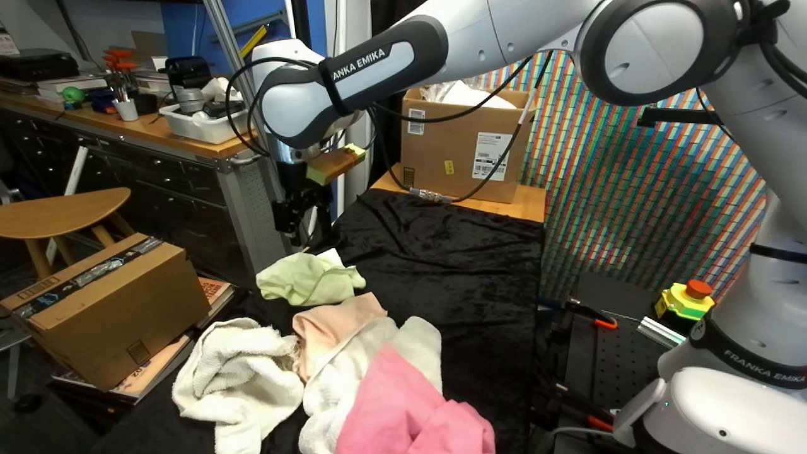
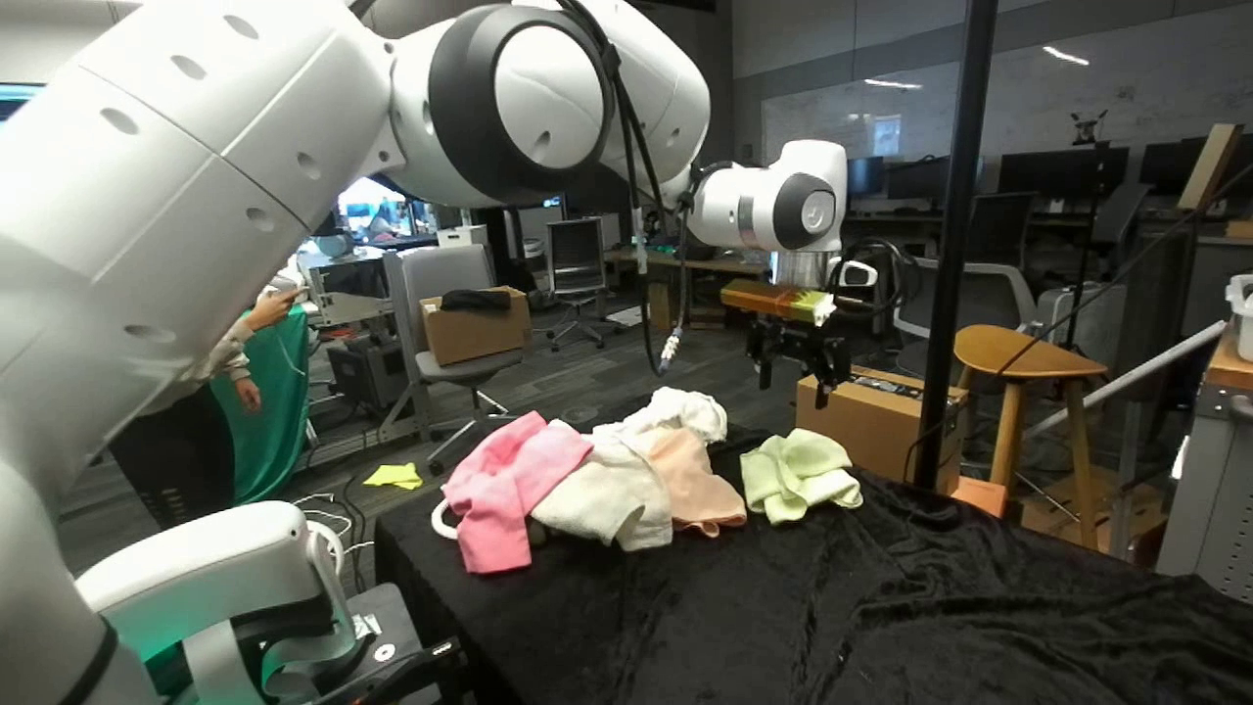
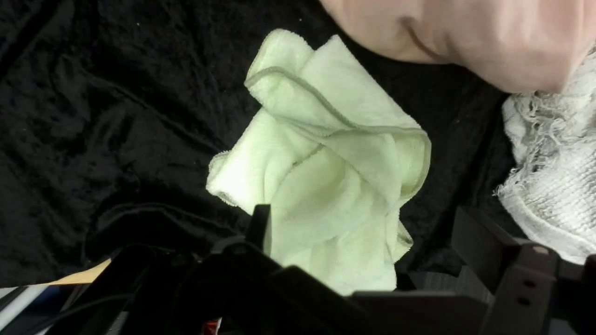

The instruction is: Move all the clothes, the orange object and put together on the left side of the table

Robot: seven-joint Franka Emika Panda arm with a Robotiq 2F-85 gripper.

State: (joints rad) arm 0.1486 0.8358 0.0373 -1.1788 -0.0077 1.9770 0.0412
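My gripper [image 1: 309, 234] hangs above the table's edge with its jaws wide apart and nothing held. In the wrist view a pale green cloth [image 3: 335, 186] lies crumpled below the fingers, and a gap above this cloth [image 2: 798, 475] shows in an exterior view. Beside it a peach cloth [image 1: 334, 321] touches a frayed white cloth [image 1: 239, 372] and a cream-white cloth [image 1: 353, 372]. A bright pink cloth [image 1: 403, 403] lies over part of the cream one. All rest bunched on the black-covered table [image 1: 441, 265]. The orange object is in view beyond the table, near a cardboard box.
A cardboard box [image 1: 107, 309] on books stands just off the table's edge near the clothes. Another carton [image 1: 466, 145] sits behind the table's end. A dark upright post [image 2: 954, 245] rises close to the gripper. A red-topped knob [image 1: 696, 290] is near the robot's base.
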